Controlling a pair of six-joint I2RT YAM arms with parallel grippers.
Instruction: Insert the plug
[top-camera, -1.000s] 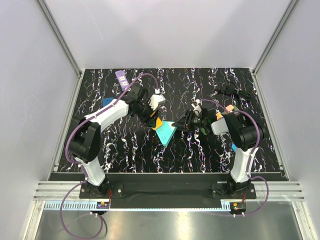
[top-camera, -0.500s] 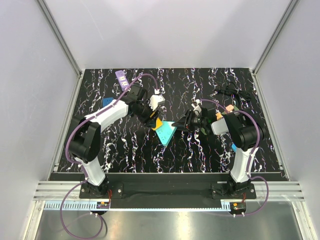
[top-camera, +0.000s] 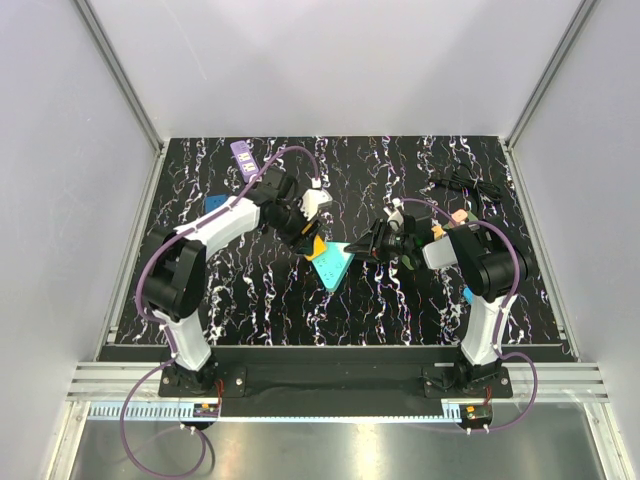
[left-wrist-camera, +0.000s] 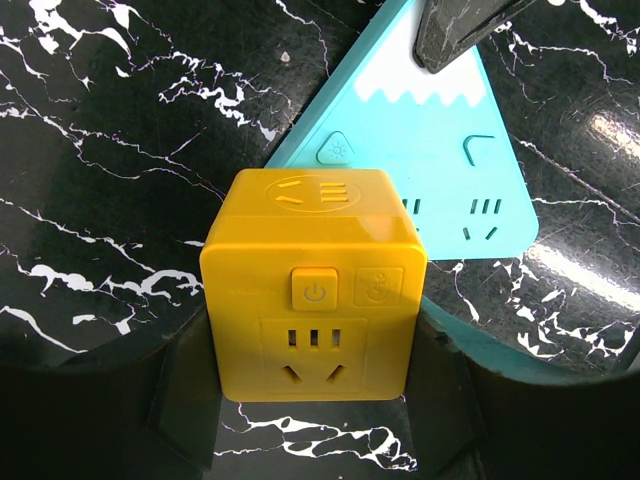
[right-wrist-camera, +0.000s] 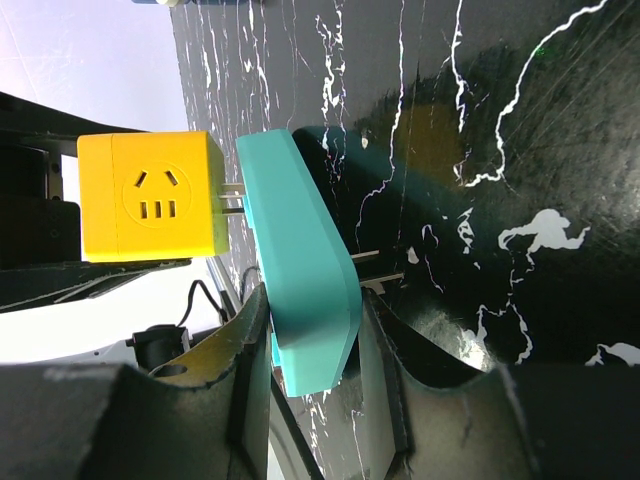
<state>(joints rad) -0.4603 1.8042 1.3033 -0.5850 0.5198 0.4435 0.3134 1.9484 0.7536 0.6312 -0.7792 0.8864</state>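
While the yellow adapter (left-wrist-camera: 313, 285) is gripped by the left fingers (left-wrist-camera: 178, 405) and the teal socket block (right-wrist-camera: 300, 260) by the right fingers (right-wrist-camera: 245, 380), the exposed prongs (right-wrist-camera: 232, 200) should be pushed in squarely.

The top camera sits high up behind the two arms and looks down on the whole bench (top-camera: 400, 300). The arm bases (top-camera: 195, 378) are at 6 o'clock. It is far away, so the yellow cube (top-camera: 316, 246) and the blue-green board (top-camera: 333, 268) look tiny in the middle. The left wrist camera is very close and looks down on the cube, with the board past it toward 1 o'clock. The right wrist camera is close too, but turned sideways. It sees the board edge-on and the cube at 9 o'clock. All three views share the cube and board.
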